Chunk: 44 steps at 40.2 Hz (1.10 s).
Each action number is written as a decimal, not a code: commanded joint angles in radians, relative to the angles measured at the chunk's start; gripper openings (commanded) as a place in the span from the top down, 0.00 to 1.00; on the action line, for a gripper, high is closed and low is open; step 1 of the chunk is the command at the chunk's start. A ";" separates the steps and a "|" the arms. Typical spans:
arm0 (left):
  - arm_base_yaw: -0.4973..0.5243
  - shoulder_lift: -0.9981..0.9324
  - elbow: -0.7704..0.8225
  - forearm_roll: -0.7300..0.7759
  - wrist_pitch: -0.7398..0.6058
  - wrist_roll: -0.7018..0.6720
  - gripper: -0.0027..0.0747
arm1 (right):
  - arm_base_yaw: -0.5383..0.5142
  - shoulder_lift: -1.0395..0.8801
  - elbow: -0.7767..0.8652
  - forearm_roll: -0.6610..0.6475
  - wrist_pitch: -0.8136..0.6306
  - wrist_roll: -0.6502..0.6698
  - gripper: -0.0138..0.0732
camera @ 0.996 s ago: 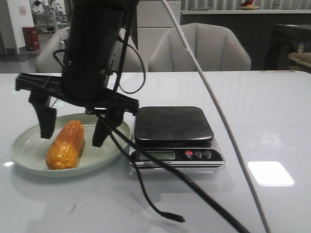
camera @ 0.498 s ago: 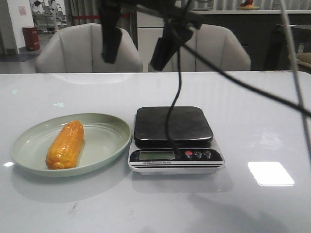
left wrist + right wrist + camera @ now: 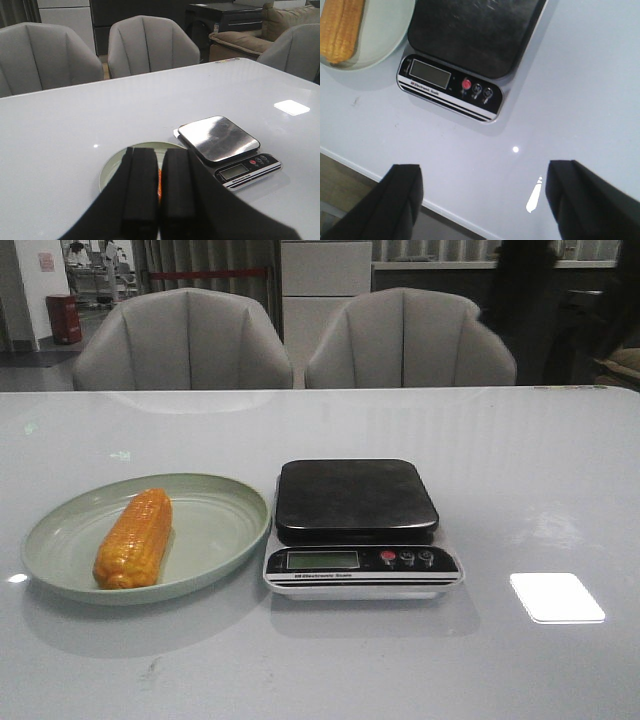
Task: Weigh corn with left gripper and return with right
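Observation:
The orange-yellow corn [image 3: 133, 538] lies on a pale green plate [image 3: 225, 495], left of the scale [image 3: 355, 500], whose black platform is bare. My right gripper shows blurred at the top right of the front view. In the left wrist view my left gripper [image 3: 160, 155] is shut and empty, high above the plate [image 3: 112, 167]; a sliver of corn [image 3: 159, 182] shows in the narrow gap between the fingers, with the scale [image 3: 217, 139] beside. My right gripper [image 3: 485, 172] is open and empty above the table's near edge, in front of the scale [image 3: 470, 35]; the corn [image 3: 341, 27] is at that view's corner.
Two grey chairs [image 3: 185, 340] stand behind the white table [image 3: 520, 470]. A bright light reflection [image 3: 556, 597] lies on the table right of the scale. The table's near edge [image 3: 365, 170] shows in the right wrist view.
The black arm that hung open over the corn and plate has risen and moved to the top right of the front view. The corn, plate and scale have not moved.

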 commanded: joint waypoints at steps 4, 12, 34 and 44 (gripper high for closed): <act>-0.001 0.014 -0.022 0.002 -0.080 0.001 0.82 | -0.060 -0.233 0.163 0.053 -0.154 -0.054 0.14; -0.001 0.014 -0.022 0.002 -0.080 0.001 0.82 | -0.060 -0.462 0.337 0.052 -0.318 -0.087 0.14; -0.001 0.014 -0.022 0.002 -0.080 0.001 0.82 | -0.052 -1.094 0.897 -0.074 -0.900 -0.087 0.14; -0.001 0.014 -0.022 0.002 -0.080 0.001 0.82 | -0.052 -1.187 1.035 -0.074 -1.090 -0.087 0.14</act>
